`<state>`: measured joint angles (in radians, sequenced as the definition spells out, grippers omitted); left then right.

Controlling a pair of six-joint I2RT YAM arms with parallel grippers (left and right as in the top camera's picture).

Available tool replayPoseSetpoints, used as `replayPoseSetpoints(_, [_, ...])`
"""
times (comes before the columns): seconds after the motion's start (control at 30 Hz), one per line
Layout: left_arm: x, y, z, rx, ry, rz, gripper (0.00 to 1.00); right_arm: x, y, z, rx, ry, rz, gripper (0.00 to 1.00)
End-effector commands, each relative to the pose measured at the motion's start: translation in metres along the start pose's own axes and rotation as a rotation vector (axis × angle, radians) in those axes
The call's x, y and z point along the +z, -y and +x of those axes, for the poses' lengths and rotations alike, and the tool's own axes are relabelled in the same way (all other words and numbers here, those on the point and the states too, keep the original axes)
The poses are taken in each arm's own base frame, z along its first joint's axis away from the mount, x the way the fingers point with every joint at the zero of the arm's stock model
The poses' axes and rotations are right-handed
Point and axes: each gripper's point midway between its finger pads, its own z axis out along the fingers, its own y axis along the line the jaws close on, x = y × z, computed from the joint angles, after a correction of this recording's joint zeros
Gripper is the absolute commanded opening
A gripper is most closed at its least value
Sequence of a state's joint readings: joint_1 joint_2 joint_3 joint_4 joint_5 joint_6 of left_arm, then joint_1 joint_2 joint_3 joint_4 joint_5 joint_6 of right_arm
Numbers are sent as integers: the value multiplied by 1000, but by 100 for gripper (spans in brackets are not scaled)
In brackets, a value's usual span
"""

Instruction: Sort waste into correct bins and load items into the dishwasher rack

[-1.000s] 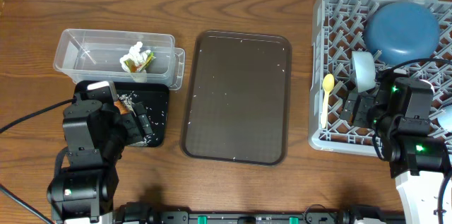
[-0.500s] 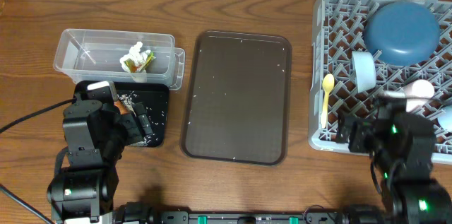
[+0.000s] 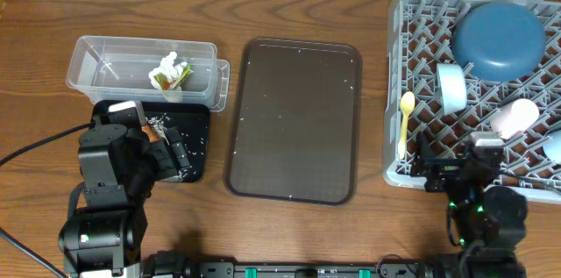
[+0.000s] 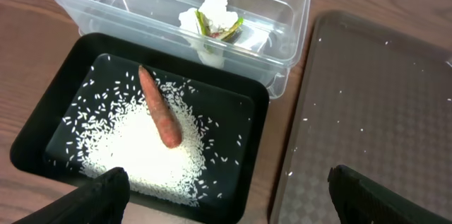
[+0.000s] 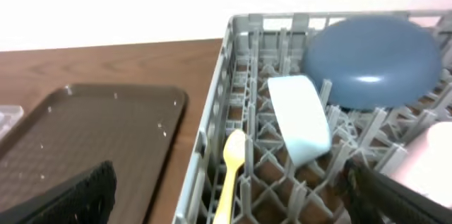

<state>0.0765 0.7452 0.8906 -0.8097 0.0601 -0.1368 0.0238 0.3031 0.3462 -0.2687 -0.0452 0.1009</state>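
Note:
The clear tub [image 3: 105,66] holds crumpled white tissue [image 4: 219,10] and the yellow-green wrapper [image 4: 229,30]. The black tray [image 3: 200,129] in front of it holds the orange carrot [image 4: 159,114] on loose white rice [image 4: 134,150]. My left gripper [image 4: 229,196] is open and empty above the black tray's near right corner. The grey rack [image 3: 412,32] holds the dark blue bowl [image 3: 498,39], the light-blue cup [image 3: 451,88], the pink cup [image 3: 513,117] and the yellow spoon [image 3: 405,123]. My right gripper [image 5: 233,203] is open and empty over the rack's front left edge.
The dark brown serving tray [image 3: 294,120] lies between the bins and the rack, with a few rice grains on it. A white rounded item [image 3: 554,146] shows at the rack's right edge. The wall runs along the table's far side.
My right arm has pulled back from over the rack toward the table's front edge. The pink cup now lies uncovered in the rack. The left arm has not moved.

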Motion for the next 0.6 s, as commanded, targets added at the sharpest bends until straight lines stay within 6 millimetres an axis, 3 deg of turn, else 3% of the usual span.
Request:
replayPoseSetpoints(0.0, [1, -3, 1, 4, -1, -14, 92, 3, -6, 7, -19, 73, -40, 99])
replayPoseSetpoints(0.33, [1, -3, 1, 4, -1, -14, 92, 0, -3, 2, -132, 321, -28, 99])
replayPoseSetpoints(0.57, [1, -3, 1, 4, -1, -14, 92, -1, -4, 13, -205, 311, -27, 99])
